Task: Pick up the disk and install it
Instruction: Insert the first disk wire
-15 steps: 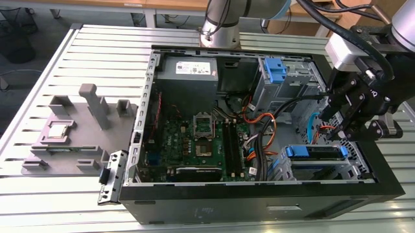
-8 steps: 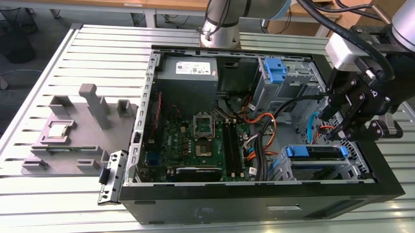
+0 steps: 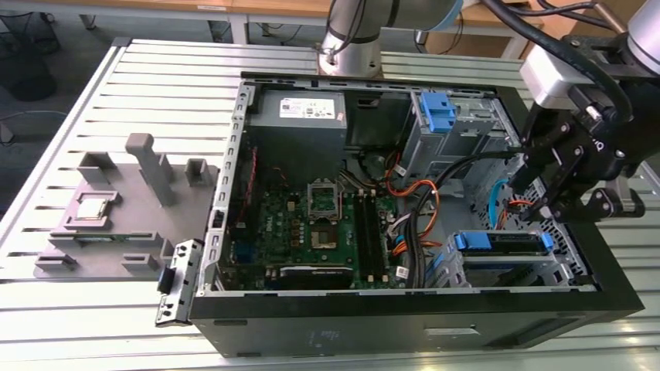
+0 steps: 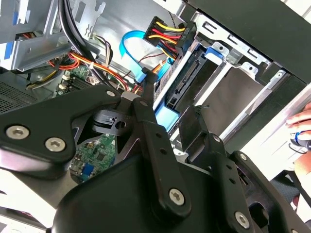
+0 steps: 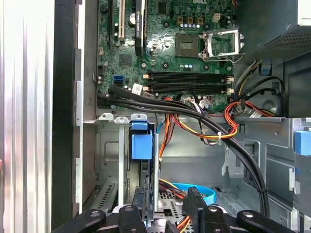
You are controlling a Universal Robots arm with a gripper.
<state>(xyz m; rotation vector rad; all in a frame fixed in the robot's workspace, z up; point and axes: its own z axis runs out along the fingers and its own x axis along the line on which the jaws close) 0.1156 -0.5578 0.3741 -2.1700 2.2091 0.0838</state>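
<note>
The claw point(image 4: 167, 104) hangs, pointing down, over the disk point(image 5: 142, 146).

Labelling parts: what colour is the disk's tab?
The tab is blue; first wrist view shows it best.

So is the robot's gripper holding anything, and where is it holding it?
No. The gripper is in the air above the silver-grey hard drive in the metal drive bay, and its fingers are empty.
</note>
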